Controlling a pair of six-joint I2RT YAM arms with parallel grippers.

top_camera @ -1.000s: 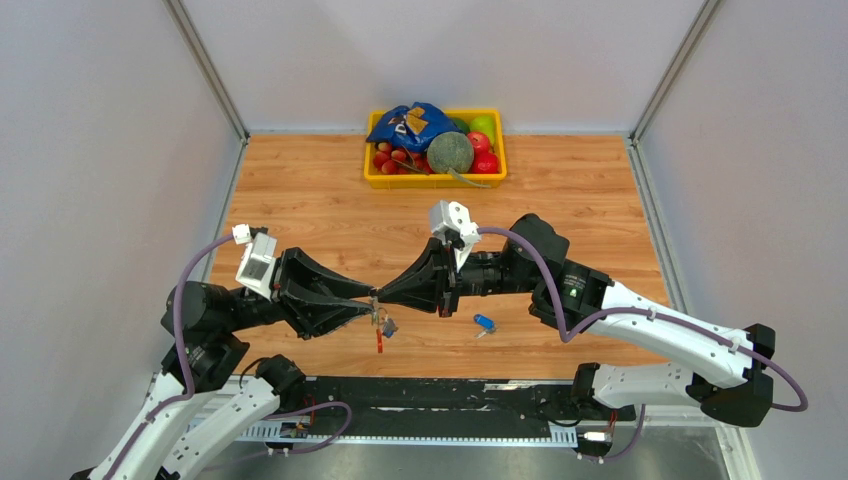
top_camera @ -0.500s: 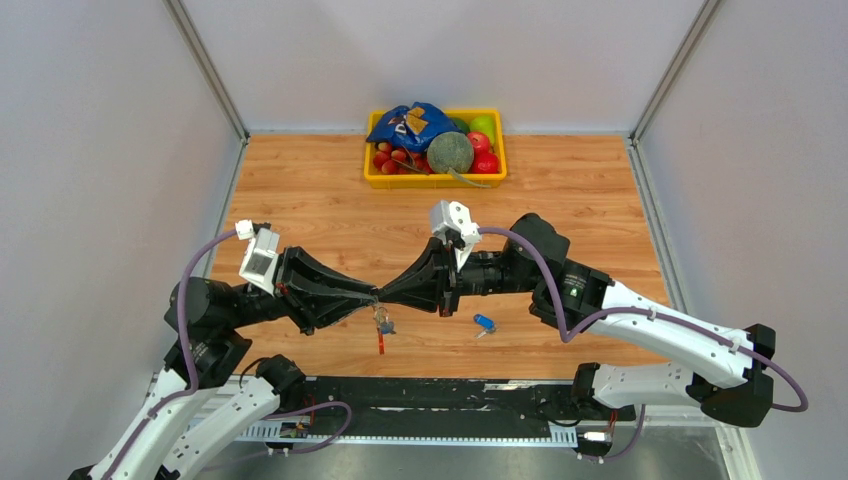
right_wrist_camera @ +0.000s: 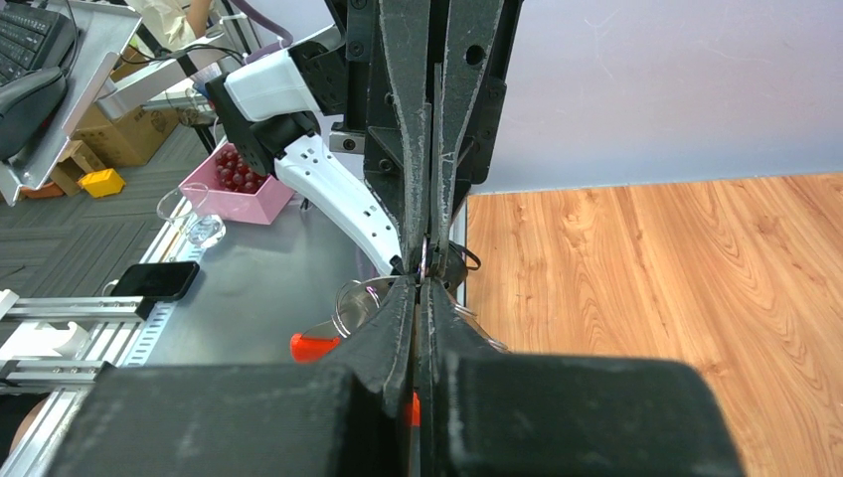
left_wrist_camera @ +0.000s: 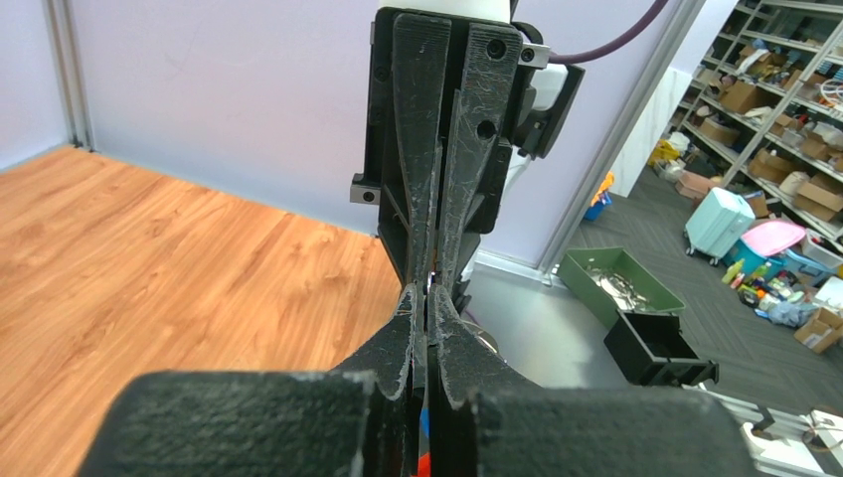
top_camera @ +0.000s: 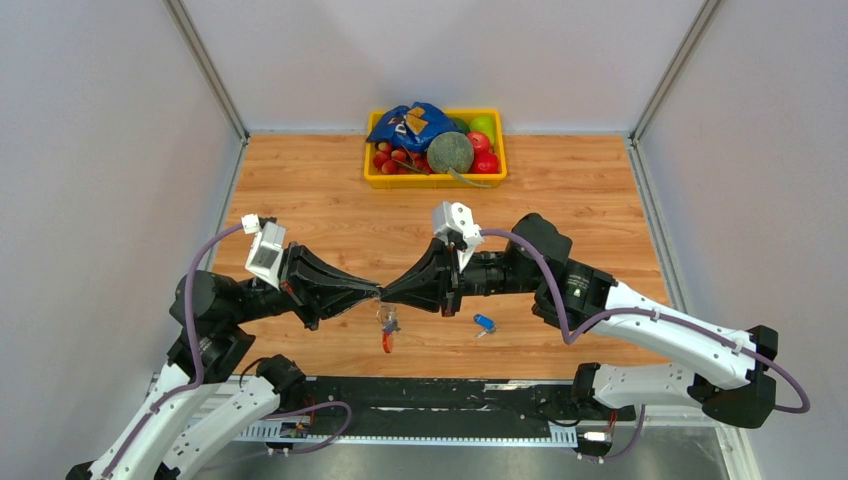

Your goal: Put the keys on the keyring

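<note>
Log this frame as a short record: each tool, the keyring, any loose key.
left tool: shut on the keyring, tip to tip with the right tool
right tool: shut on the keyring too
keyring: hanging clear of the table below the meeting tips, red part lowest
blue-headed key: one, lying on the table right of the keyring, apart from both tools
second key: cannot tell

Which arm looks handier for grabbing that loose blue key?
Probably the right: the blue key lies by the right gripper, farther from the left gripper. Both pinch the keyring.
</note>
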